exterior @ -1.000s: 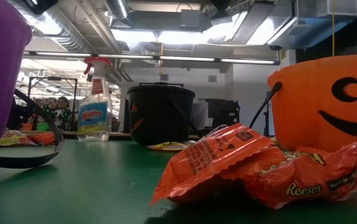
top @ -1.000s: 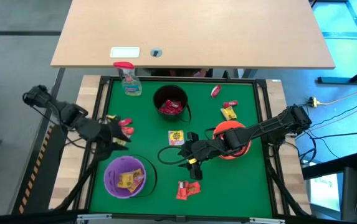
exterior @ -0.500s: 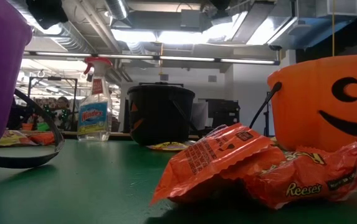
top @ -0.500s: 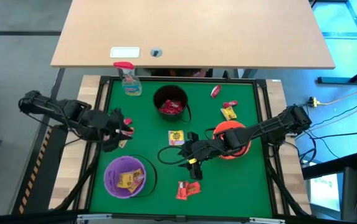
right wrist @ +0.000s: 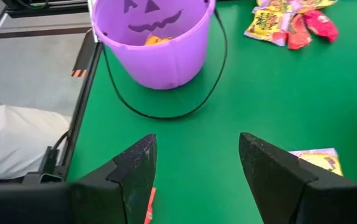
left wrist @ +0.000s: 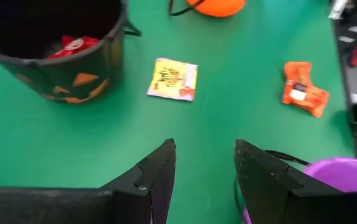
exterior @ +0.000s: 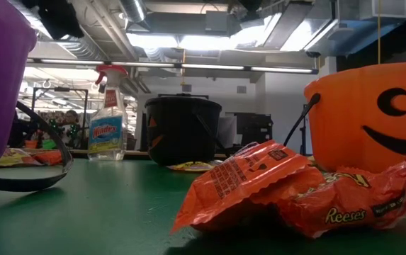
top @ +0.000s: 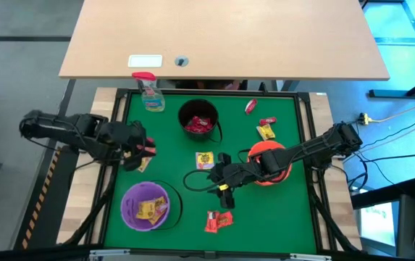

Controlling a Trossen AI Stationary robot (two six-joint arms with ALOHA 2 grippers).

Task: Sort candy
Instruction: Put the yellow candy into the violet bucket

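Partly, left gripper [top: 140, 147] hides candy [top: 146, 150].

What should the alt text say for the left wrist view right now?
The left gripper, open and empty, hovers over the green table. Ahead lie a yellow candy and an orange candy, with the black bucket of red candy beside them.

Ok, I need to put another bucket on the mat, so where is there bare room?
Bare green lies at the near right corner, below the orange bucket, and between the spray bottle and purple bucket only narrowly. The middle is crowded: black bucket, yellow candy, right gripper.
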